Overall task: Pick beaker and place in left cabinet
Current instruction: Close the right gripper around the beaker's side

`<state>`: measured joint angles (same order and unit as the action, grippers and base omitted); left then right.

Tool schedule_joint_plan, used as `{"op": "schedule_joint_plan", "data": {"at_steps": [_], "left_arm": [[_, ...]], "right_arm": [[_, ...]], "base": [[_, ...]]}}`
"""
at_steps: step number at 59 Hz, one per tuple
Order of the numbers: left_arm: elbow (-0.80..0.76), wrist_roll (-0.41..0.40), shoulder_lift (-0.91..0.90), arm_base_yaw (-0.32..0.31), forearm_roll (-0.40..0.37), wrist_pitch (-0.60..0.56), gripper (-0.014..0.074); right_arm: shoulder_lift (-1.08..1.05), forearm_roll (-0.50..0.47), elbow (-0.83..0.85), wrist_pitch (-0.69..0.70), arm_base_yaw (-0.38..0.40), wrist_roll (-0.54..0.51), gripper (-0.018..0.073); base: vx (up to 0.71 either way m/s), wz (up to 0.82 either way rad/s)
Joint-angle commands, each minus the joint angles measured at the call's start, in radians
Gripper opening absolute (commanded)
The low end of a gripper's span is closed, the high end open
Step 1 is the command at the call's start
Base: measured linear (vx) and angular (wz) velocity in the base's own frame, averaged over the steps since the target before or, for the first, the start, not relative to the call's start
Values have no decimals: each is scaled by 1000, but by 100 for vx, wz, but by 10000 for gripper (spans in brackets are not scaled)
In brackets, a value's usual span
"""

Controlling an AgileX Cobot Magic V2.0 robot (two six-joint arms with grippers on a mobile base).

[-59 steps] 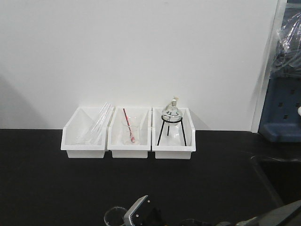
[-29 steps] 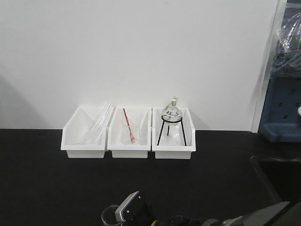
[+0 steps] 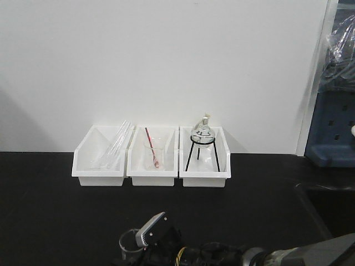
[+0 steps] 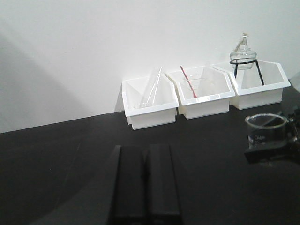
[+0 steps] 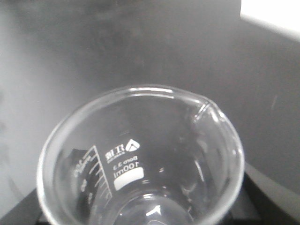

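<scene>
Sitting at the near edge of the black table (image 3: 55, 221), the beaker (image 3: 128, 244) stands upright with its mouth open to the top, well apart from the three white bins lined up along the white wall (image 3: 166, 55). The right gripper (image 3: 143, 239) reaches in from the lower right and is around the glass, one pale finger showing just beside its rim. It appears to be clamped on the beaker, though the contact itself is mostly hidden at the frame's bottom edge. I cannot tell whether the base rests on the table or is raised off it. From the right wrist view the glass fills the picture: flared rim, pour lip toward the upper right, a printed scale and a "100ml" mark on the inner far wall. The left gripper (image 4: 146, 152) hangs over bare table to the left of the beaker, its two black fingers pressed side by side with nothing between them. In the left bin (image 3: 100, 176) long glass tubes (image 3: 113, 145) lean against the back. The middle bin (image 3: 151, 178) holds a second glass with a red rod (image 3: 152, 148) in it. The right bin (image 3: 204, 180) holds a round flask (image 3: 202, 133) on a black tripod (image 3: 216, 158).
</scene>
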<state>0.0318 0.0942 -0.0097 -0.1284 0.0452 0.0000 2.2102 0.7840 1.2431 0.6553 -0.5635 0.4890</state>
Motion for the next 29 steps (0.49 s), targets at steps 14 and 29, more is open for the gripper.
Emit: {"op": "schedule_joint_plan", "data": {"at_steps": [14,29], "left_arm": [[16,-3,-19,-1,-3,-75,1],[16,-3,-19,-1,-3,-75,1]], "right_arm": [[-273,131,26,-23,-1,120,-9],[-414,171,26,-203,-1,305,-9]], "base": [[0,0],[0,0]]}}
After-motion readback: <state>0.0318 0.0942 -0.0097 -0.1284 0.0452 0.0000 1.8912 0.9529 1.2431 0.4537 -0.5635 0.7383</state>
